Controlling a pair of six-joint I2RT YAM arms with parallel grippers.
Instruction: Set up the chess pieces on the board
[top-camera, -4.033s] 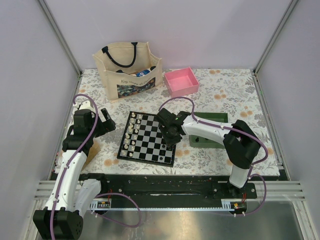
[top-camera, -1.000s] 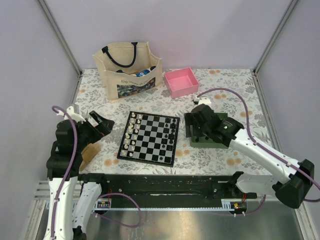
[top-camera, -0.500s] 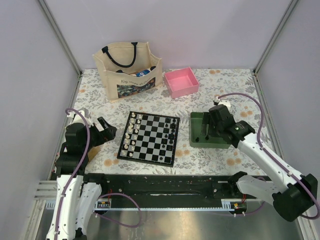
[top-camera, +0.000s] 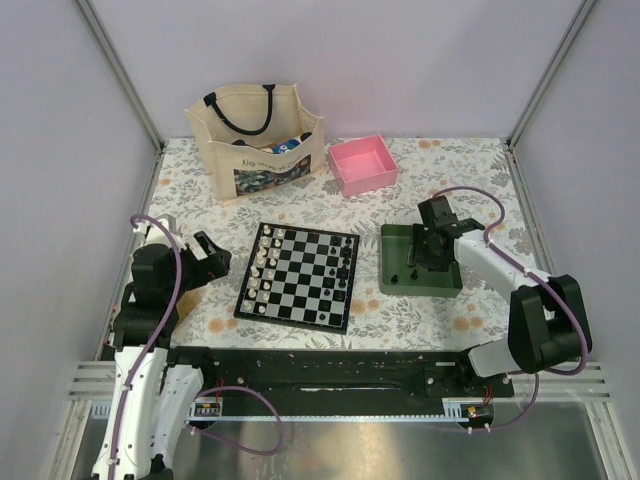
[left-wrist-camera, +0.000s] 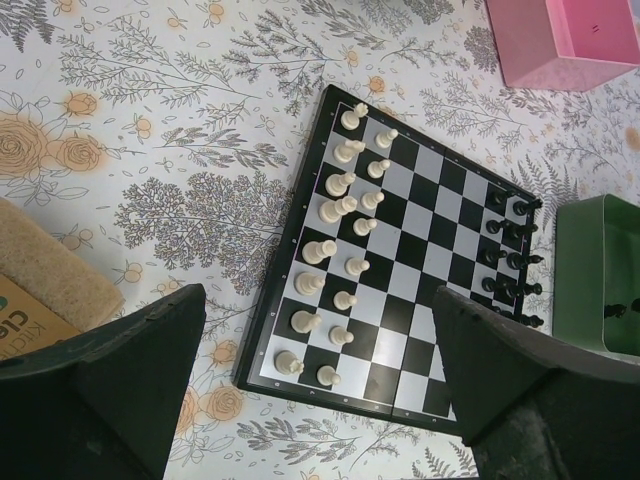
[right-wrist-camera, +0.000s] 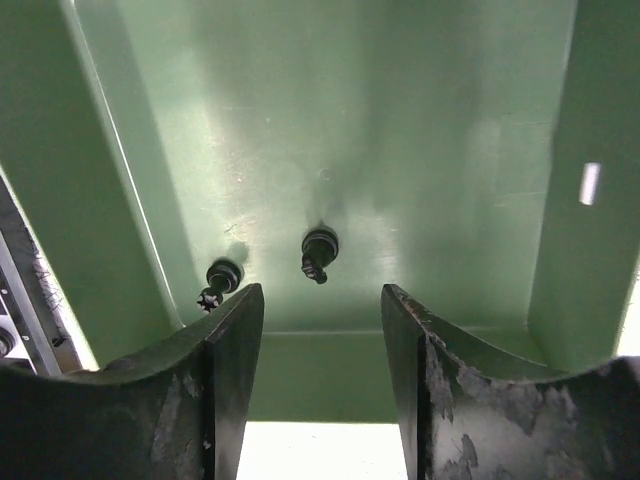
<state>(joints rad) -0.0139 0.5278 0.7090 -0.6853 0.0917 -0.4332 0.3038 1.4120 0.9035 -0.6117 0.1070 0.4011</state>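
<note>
Right gripper (right-wrist-camera: 320, 305) is held spread inside the green tray (right-wrist-camera: 300, 120), just above two black chess pieces (right-wrist-camera: 318, 252) lying there, presumably so one can be pinched for the board (top-camera: 298, 276).

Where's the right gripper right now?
Top view, right side: the right gripper hangs open over the green tray, right of the board. Two black chess pieces sit on the tray floor below it.

Tray (top-camera: 392, 286) holding chess pieces (right-wrist-camera: 319, 252) sits right of board (top-camera: 299, 284).
</note>
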